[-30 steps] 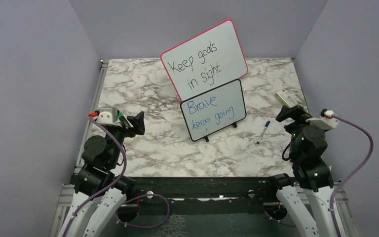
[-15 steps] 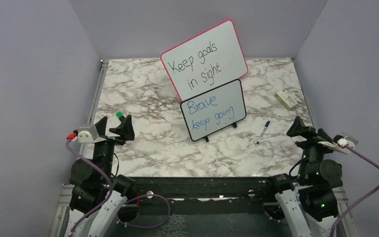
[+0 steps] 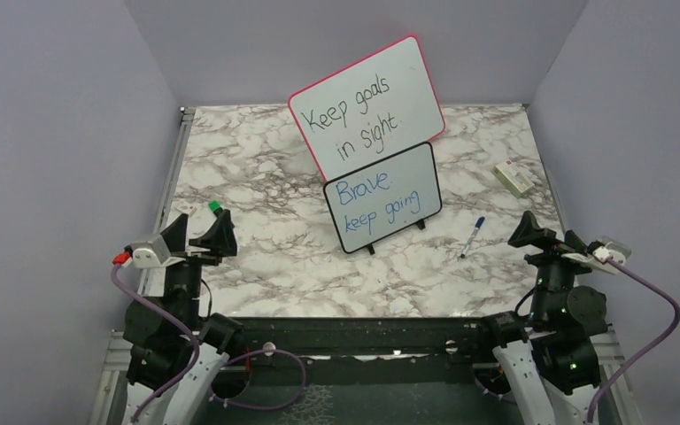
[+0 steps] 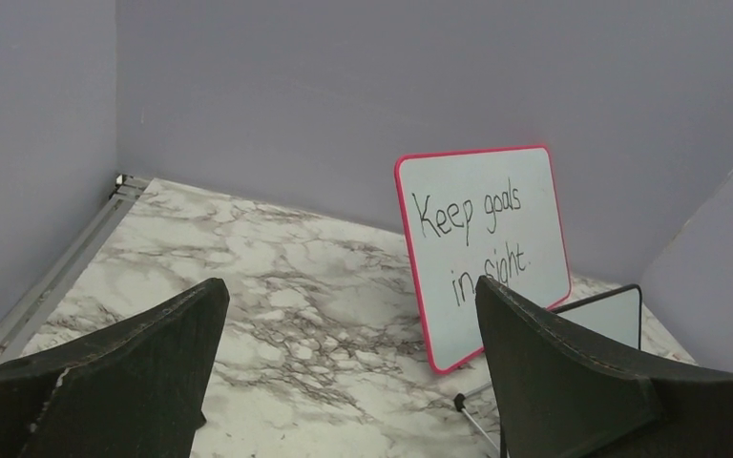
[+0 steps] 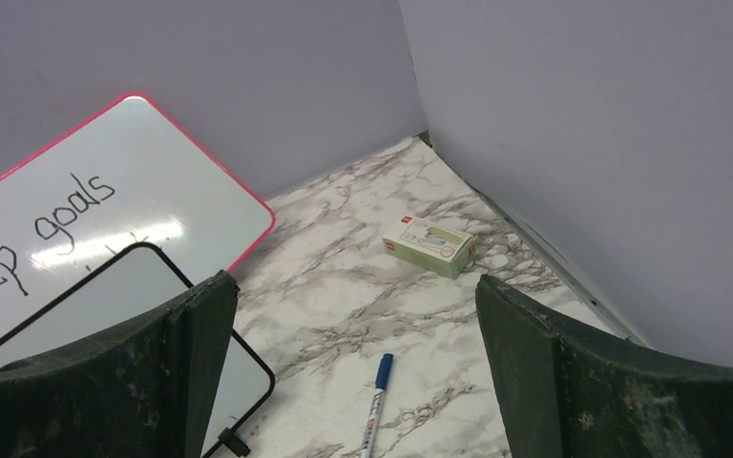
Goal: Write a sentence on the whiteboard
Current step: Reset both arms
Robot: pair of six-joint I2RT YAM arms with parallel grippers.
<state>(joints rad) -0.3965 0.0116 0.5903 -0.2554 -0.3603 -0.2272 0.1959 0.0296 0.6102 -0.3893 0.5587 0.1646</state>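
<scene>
both the left fingers [image 3: 221, 235] and the right fingers [image 3: 528, 231] are spread wide apart and hold nothing. the whiteboard [image 3: 382, 198] stands propped ahead of them, to the right of the left fingers and to the left of the right ones, just in front of the pink board [image 3: 367, 102], with the sentence [image 3: 379, 202] in blue on its face. it looks light, stiff and slick-faced on small feet, so a push would likely slide or tip it on the surface [image 3: 257, 168]; the top frame edge seems the best hold, and the thin pen [image 3: 472, 236], ahead-left of the right fingers, probably rolls.
</scene>
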